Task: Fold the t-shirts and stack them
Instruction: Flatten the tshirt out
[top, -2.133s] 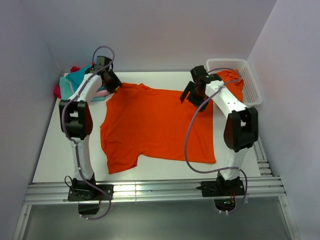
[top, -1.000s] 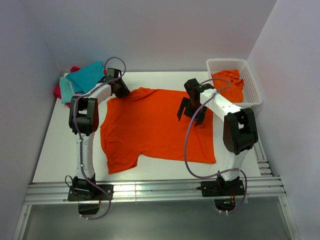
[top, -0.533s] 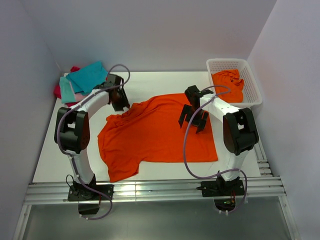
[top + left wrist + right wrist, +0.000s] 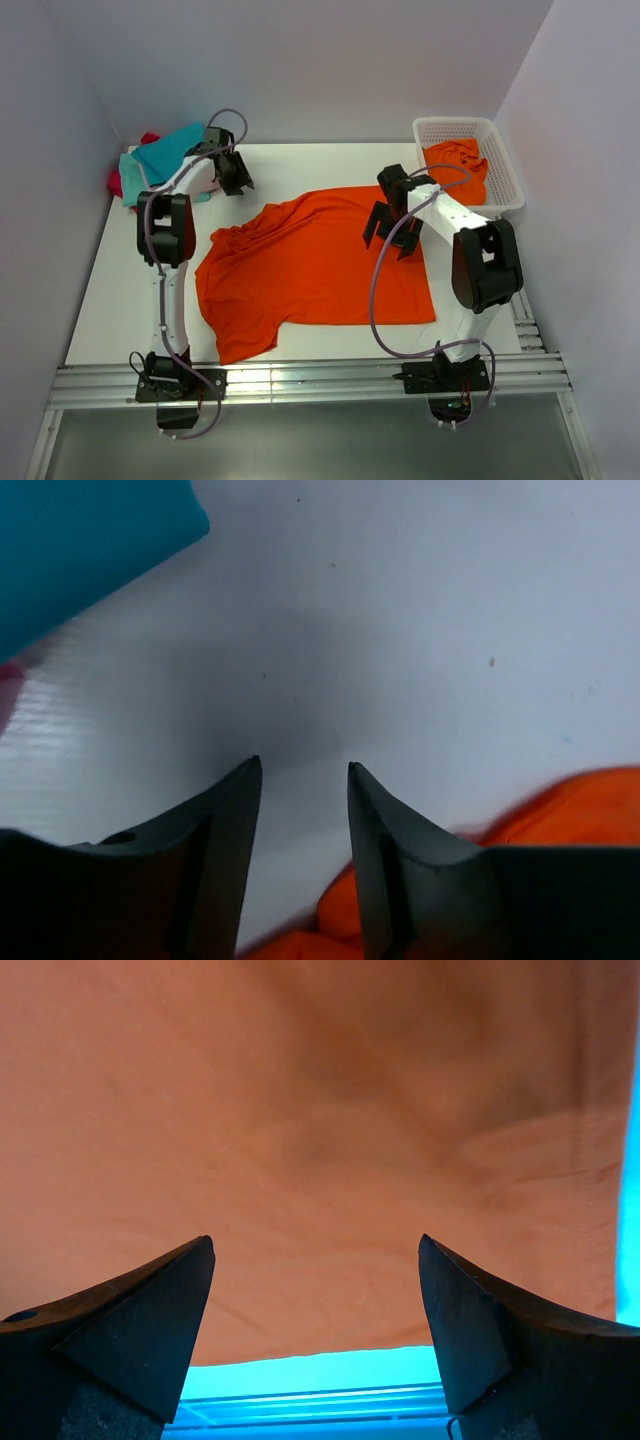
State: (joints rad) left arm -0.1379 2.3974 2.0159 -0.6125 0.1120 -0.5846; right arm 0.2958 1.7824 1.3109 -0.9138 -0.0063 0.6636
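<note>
A bright orange t-shirt (image 4: 315, 265) lies spread on the white table (image 4: 120, 300), its far left edge bunched in folds. My left gripper (image 4: 236, 178) is open and empty over bare table just beyond that edge; its wrist view shows orange fabric (image 4: 590, 805) at the lower right of the fingers. My right gripper (image 4: 390, 238) is wide open just above the shirt's right part, with orange cloth (image 4: 300, 1110) filling its view. A pile with a teal t-shirt (image 4: 170, 152) on top and a crimson one (image 4: 115, 182) beneath sits at the far left; the teal shows in the left wrist view (image 4: 80, 550).
A white lattice basket (image 4: 507, 190) at the far right holds another orange t-shirt (image 4: 458, 165). Walls close the left, far and right sides. A metal rail (image 4: 300, 385) runs along the near edge by the arm bases.
My left gripper dragged the shirt's far left edge toward the near side, let go, and moved back toward the far left. The edge now lies bunched. The right gripper has moved down and across.
</note>
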